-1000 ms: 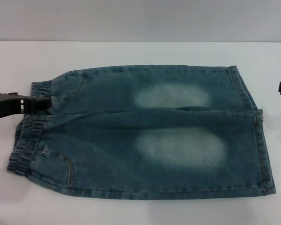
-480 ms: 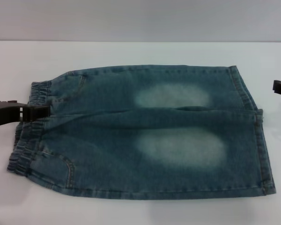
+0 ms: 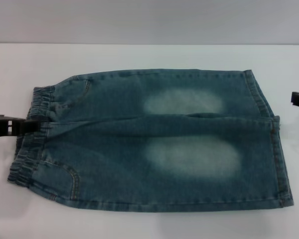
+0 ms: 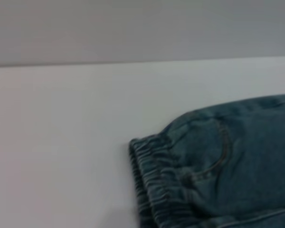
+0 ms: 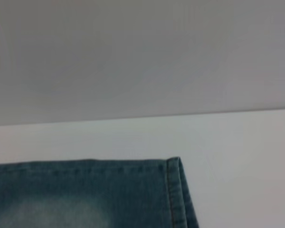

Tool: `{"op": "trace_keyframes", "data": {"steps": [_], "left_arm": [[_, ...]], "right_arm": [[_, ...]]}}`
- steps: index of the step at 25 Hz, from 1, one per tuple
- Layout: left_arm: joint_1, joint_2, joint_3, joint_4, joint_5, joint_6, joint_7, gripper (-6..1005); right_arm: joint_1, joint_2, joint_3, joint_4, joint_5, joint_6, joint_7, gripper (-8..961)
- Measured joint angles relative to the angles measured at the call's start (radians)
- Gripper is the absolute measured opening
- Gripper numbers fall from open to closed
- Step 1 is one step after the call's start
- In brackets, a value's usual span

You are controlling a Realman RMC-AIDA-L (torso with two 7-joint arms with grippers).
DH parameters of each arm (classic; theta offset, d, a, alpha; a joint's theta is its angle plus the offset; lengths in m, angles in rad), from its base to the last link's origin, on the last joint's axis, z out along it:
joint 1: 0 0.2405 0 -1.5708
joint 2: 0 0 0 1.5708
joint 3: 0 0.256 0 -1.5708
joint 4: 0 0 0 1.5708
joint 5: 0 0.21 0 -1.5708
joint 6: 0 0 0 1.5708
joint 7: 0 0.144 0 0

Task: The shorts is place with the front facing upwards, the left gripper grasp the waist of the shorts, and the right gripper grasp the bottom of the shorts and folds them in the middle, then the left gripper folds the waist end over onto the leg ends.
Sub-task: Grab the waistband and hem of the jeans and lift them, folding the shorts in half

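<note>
Two end effectors (image 3: 34, 125) (image 3: 294, 98) flanking shorts (image 3: 154, 142), table (image 3: 139, 55)

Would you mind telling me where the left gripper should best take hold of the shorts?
Grip the waist, coming in from the robot's left, where the left gripper already sits. The gathered band is the narrow end of the shorts and its puckered edge faces that side.

Black, blocky left gripper (image 3: 32, 125) and right gripper (image 3: 295, 98).
</note>
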Motion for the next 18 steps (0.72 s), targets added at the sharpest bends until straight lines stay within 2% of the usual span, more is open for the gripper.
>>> {"op": "trace_keyframes", "data": {"steps": [16,18], "left_arm": [[-0.016,0.000,0.033,0.073,0.034,-0.094,-0.063,788],[-0.017,-0.001,0.033,0.074,0.071,-0.124,-0.080,787]], "right_arm": [[-0.009,0.002,-0.023,-0.027,0.001,-0.014,0.000,623],[-0.009,0.001,-0.022,-0.020,0.001,-0.007,0.000,623]]}}
